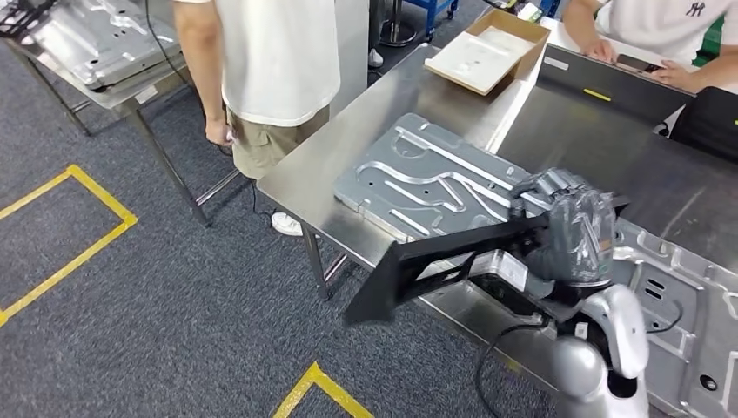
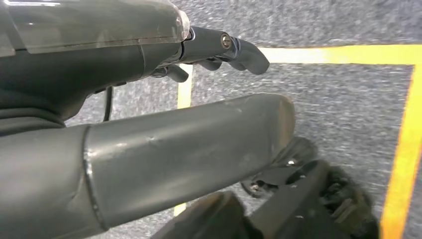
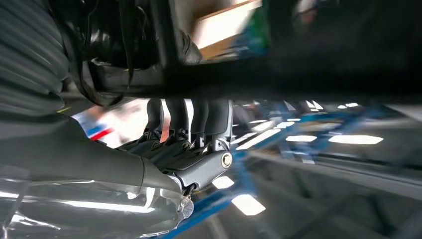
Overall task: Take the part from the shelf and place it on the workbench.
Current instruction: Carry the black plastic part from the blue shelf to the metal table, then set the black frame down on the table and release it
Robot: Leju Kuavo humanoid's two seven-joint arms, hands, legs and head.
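Right hand holds nothing. Left hand (image 2: pixel 149 99) holds nothing.

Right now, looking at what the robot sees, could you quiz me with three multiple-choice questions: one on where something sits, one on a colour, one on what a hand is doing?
1. Where does the open cardboard box sit?
A. On the far end of the steel workbench
B. On the carpet
C. On the shelf at upper left

2. What colour are the floor tape lines?
A. Red
B. Yellow
C. White

3. What is the robot's right hand doing?
A. Hanging open over the floor
B. Held empty above the workbench
C. Resting flat on the box

Answers:
1 A: the box lies on the tabletop near the seated person.
2 B: the lines on the grey carpet are yellow.
3 B: the fingers hold nothing, beside the embossed metal panel and partly over the bench edge.
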